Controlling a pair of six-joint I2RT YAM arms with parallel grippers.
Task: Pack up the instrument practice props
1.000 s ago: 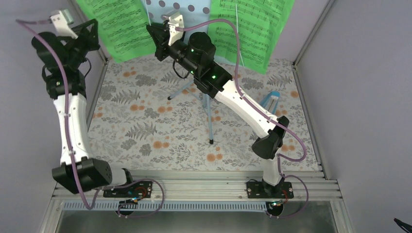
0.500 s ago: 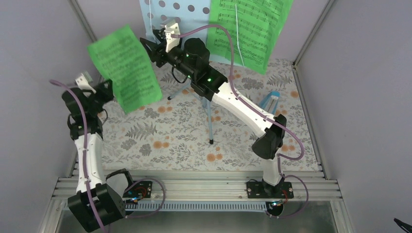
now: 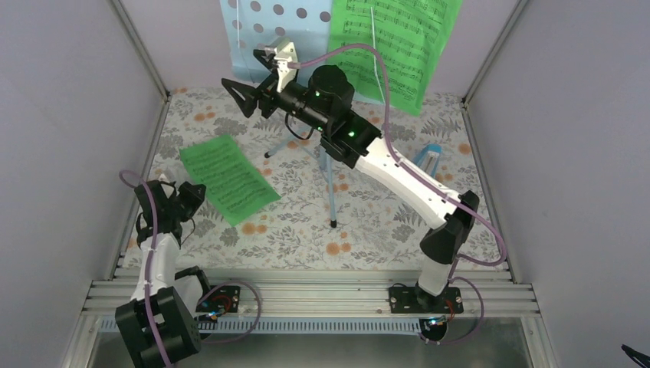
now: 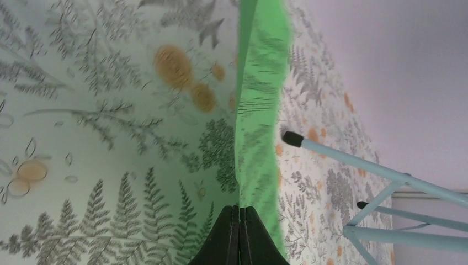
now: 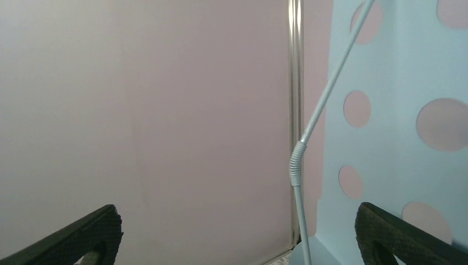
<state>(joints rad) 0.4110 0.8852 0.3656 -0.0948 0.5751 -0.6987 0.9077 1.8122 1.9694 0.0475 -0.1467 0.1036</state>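
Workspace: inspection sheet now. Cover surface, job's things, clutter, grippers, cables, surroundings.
Surface: fern-and-flower patterned table cover, flat.
Job's things: pale blue tripod music stand with hole-punched desk upright at the back; one bright green sheet-music page on its desk, another green page held above the table; small blue wedge metronome partly hidden behind the right arm.
Clutter: nothing seen.
Grippers: left gripper shut on the lower page's edge; right gripper open, empty, beside the desk.
Cables: purple cable along each arm.
Surroundings: lilac walls, metal rail in front.
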